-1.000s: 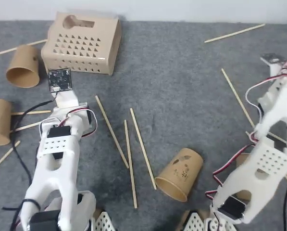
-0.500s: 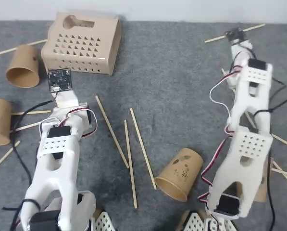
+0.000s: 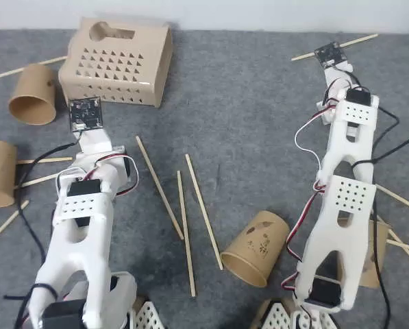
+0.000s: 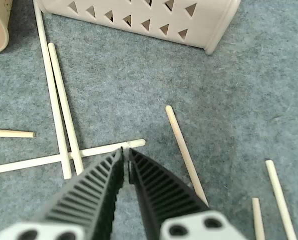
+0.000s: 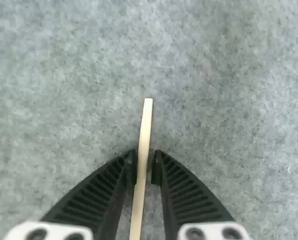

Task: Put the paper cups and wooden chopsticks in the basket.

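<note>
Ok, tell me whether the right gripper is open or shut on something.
Slightly open around a wooden chopstick. In the right wrist view both jaws of the right gripper stand around it with a gap left, its end poking out ahead.

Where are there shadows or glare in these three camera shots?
High view: even light, no glare; the cup beside the basket is shaded inside its mouth. Left wrist view: thin shadows edge the chopsticks ahead of the left hand. Right wrist view: the chopstick between the right jaws casts almost no shadow on the carpet.
</note>
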Robot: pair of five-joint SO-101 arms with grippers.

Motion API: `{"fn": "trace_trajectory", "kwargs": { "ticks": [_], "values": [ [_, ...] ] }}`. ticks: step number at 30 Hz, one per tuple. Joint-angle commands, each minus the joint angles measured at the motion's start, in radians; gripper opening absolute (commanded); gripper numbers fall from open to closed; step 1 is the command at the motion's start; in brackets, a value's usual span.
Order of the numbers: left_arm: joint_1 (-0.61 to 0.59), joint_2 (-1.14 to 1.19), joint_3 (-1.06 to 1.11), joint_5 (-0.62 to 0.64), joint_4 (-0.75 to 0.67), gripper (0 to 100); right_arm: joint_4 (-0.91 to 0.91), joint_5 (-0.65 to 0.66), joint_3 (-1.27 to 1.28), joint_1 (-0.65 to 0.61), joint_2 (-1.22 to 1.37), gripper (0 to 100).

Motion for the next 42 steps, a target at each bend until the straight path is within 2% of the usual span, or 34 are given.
{"fn": "trace_trajectory", "kwargs": {
  "ticks": [1, 6, 9, 14, 21, 28, 32, 42],
  "values": [
    [-0.006, -0.011, -0.008, -0.009, -0.028, 1, 0.070, 0.006, -0.176, -0.013, 0.031, 0.2],
    [-0.006, -0.011, -0.008, -0.009, -0.028, 1, 0.193, -0.008, -0.377, -0.008, 0.045, 0.8],
    [-0.006, -0.011, -0.008, -0.009, -0.028, 1, 0.242, -0.133, -0.511, -0.012, 0.041, 0.7],
    [-0.006, -0.012, -0.008, -0.009, -0.028, 1, 0.277, -0.368, -0.497, 0.012, -0.114, 0.6],
    [-0.006, -0.012, -0.008, -0.009, -0.028, 1, 0.437, -0.526, -0.497, 0.039, -0.315, 0.6],
    [-0.006, -0.012, -0.008, -0.009, -0.026, 1, 0.467, -0.741, -0.497, 0.038, -0.446, 0.6],
    [-0.006, -0.012, -0.008, -0.009, -0.026, 1, 0.489, -0.783, -0.499, 0.047, -0.490, 0.6],
    [-0.006, -0.012, -0.008, -0.009, -0.025, 1, 0.691, -0.781, -0.499, 0.065, -0.694, 0.6]
  ]
}}
